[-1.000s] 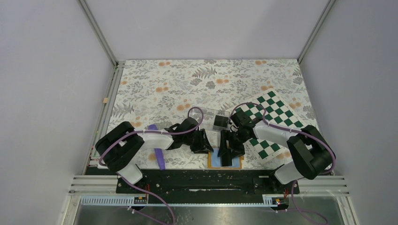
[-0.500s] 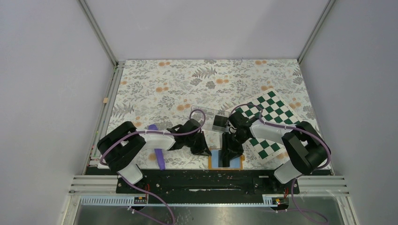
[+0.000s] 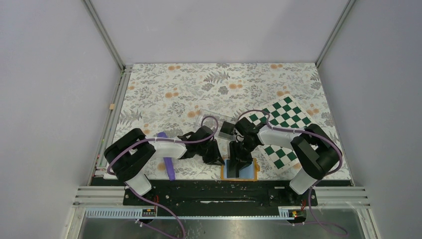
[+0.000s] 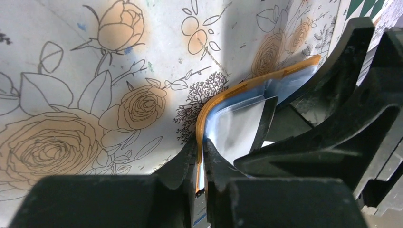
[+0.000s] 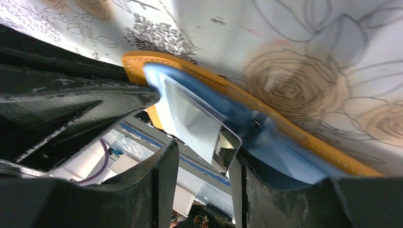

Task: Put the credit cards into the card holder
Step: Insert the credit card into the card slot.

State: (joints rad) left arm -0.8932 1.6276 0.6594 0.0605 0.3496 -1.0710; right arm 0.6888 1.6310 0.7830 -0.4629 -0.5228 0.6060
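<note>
I've got my left jaws point(image 4: 200, 159) pinched tight on the orange cover edge of the card holder point(image 4: 247, 85), which lies open at six o'clock on the bench point(image 3: 164, 94). My right jaws point(image 5: 203, 152), half apart, sit around a shiny credit card point(image 5: 195, 118) at the blue pocket. How deep it sits is hidden. A second ago my right arm sat further toward three o'clock.

Top view: bright, even light, sharp throughout, soft shadows. Wrist views: dimmer close-ups, black fingers point(image 4: 332, 142) blurred in the foreground, a broad grey shadow across the tabletop point(image 4: 71, 57) beside the card holder point(image 4: 247, 88), white glare on the credit card point(image 5: 195, 118)
</note>
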